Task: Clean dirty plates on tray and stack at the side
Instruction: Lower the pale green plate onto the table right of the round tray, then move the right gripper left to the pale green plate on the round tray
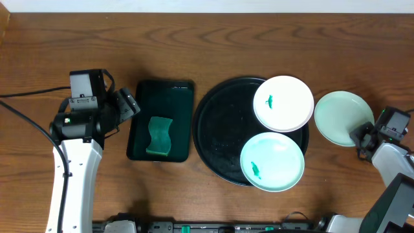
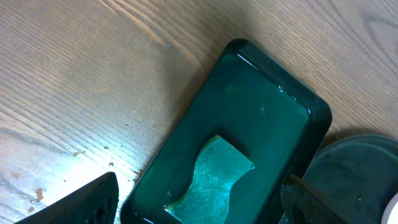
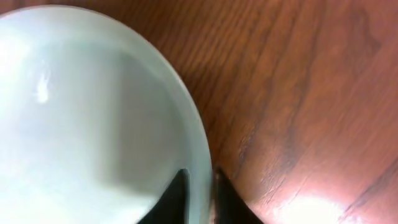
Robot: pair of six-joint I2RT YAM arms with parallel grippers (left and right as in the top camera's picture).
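**Two plates on the black tray, a third on the wood at the right**

The wooden table [image 1: 194, 45] shows open wood along its whole far edge and on the left, around the left arm. On the right the room is small, because the right arm stands close to the edge there.

The round black tray [image 1: 220, 129] lies at the middle. Only a narrow strip of wood separates it from the rectangular green tray [image 1: 162, 90] on its left. The left half of the black tray is bare.

On its right half lie two plates, just beside each other, and both reach out over the rim. The white plate [image 1: 283, 103] is at the far side and the near mint plate [image 1: 272, 162] at the front. Each one carries a small green smear.

The third plate [image 1: 343, 118], also mint, lies on the wood just beside the white plate.

The green tray holds a wavy green sponge [image 1: 159, 136], lying flat toward its near end.

The left gripper [image 2: 199, 205] hangs above the green tray with jaws spread wide. The right gripper [image 3: 198, 186] has one finger inside the third plate's rim and one outside. I cannot tell if they press it.
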